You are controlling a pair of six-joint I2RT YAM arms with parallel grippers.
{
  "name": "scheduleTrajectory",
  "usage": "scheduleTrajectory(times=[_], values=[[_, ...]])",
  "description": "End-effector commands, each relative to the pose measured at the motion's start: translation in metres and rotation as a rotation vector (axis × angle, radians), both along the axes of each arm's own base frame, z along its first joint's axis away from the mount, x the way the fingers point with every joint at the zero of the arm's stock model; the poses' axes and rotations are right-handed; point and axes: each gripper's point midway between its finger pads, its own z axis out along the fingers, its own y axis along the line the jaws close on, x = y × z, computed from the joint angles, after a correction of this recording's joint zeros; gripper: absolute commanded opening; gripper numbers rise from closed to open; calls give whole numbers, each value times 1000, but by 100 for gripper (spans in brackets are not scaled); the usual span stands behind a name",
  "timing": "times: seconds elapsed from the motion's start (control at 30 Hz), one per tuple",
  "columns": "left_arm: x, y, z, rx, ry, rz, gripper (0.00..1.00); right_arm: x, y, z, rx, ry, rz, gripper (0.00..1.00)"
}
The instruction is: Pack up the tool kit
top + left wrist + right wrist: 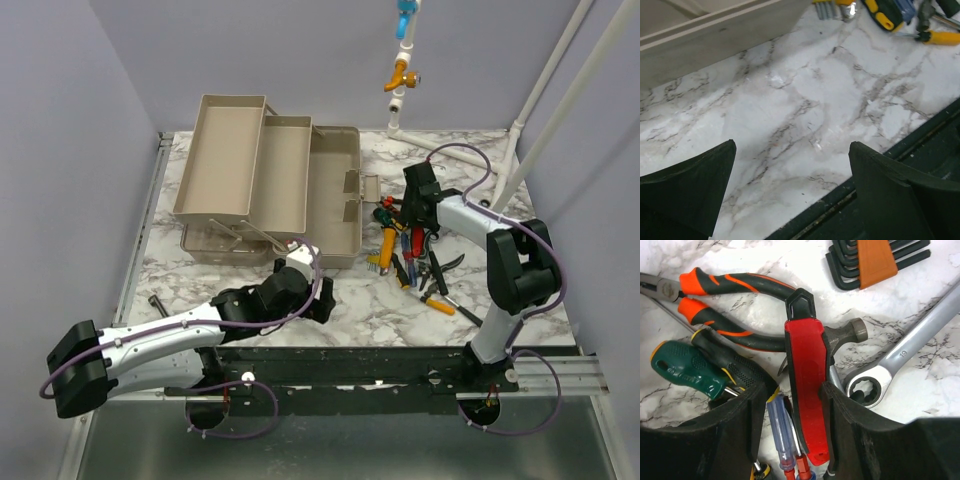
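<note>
Seen from above, the toolbox (335, 195) stands open at the far left of the marble tabletop (370, 300). Its beige trays (245, 160) are stepped out to the left, and a heap of loose tools (415, 262) lies just beside it on the right.

Only the right wrist view shows the heap up close. The right tool (795, 390) straddles a red handle (807, 365) with a black end. One finger is against it and a gap remains at the other, where a blue screwdriver (780, 425) lies, so the tool is half narrowed, not clamped. Around it lie orange pliers (735, 285), a green screwdriver (685, 370), hex keys (875, 260) and a wrench (910, 347) stamped 19. The pliers' round badge is unreadable.

The right arm (515, 270) reaches forward, its wrist bent down over the heap. The left arm (160, 345) lies low along the near edge. The left tool (792, 145) is spread wide over bare tabletop, holding nothing, near the toolbox wall
</note>
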Motion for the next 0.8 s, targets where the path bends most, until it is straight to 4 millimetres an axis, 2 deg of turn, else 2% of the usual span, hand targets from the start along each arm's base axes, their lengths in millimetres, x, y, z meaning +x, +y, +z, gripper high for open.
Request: scheduleTrajectory(times=[0.0, 0.1, 0.2, 0.33, 0.4, 0.57, 0.67, 0.77], values=[[25, 5, -4, -100, -32, 100, 99, 3, -22, -4, -97, 0, -63, 55], [34, 13, -9, -117, -28, 133, 98, 1, -24, 0, -96, -10, -70, 58], [43, 21, -14, -124, -20, 157, 99, 3, -25, 13, -85, -46, -76, 64], [53, 36, -18, -95, -32, 214, 99, 5, -25, 25, -80, -79, -74, 66], [58, 41, -17, -107, -25, 233, 98, 5, -25, 20, -80, -65, -72, 66], [65, 58, -22, -105, 32, 273, 99, 6, -14, -8, -39, 7, -50, 63], [68, 65, -23, -97, 60, 285, 98, 7, -10, -21, -23, 39, -48, 59], [73, 76, -22, -79, 70, 316, 99, 7, -7, -24, -5, 43, -49, 49]])
